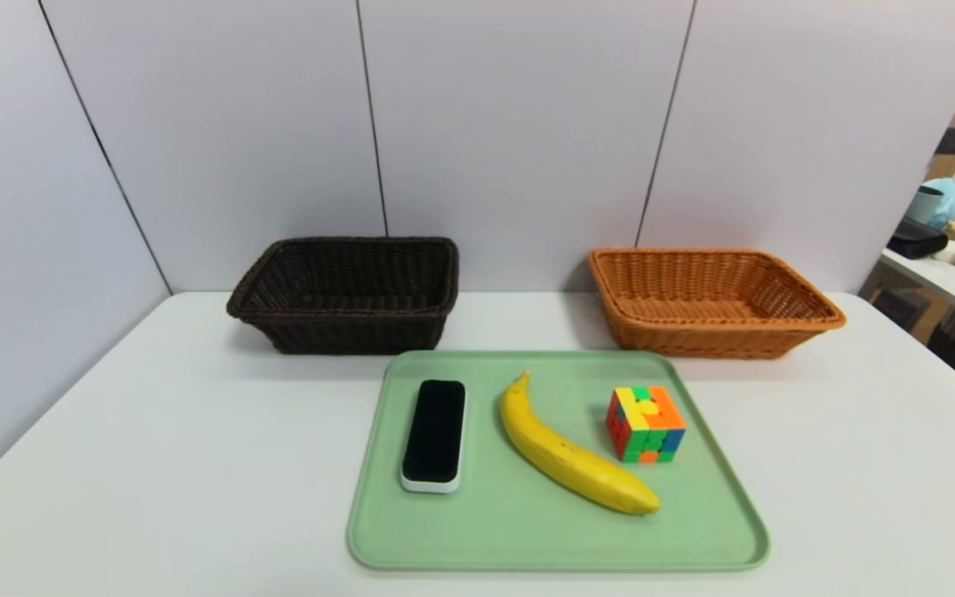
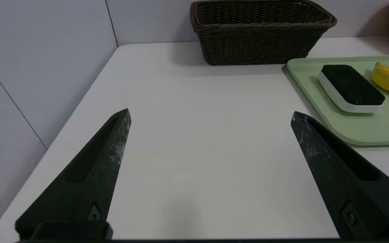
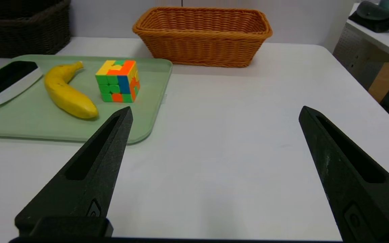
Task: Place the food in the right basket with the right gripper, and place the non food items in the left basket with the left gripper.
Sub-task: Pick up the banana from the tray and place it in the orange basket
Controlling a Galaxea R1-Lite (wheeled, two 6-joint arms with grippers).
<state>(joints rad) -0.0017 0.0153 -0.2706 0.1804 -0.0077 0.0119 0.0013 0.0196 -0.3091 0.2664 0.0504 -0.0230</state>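
Between the left and right edges of the tray (image 1: 560, 567), take the banana (image 1: 564, 464) gently mid-curve: probably bruisable. By the left edge, grip the slab (image 1: 434, 433), likely stiff and slick, across its long sides; by the right edge, pinch the cube (image 1: 647, 425), probably light, squarely. Left gripper (image 2: 211, 110) and right gripper (image 3: 216, 106): spread wide, empty, over the bench (image 1: 196, 464) beside the tray.
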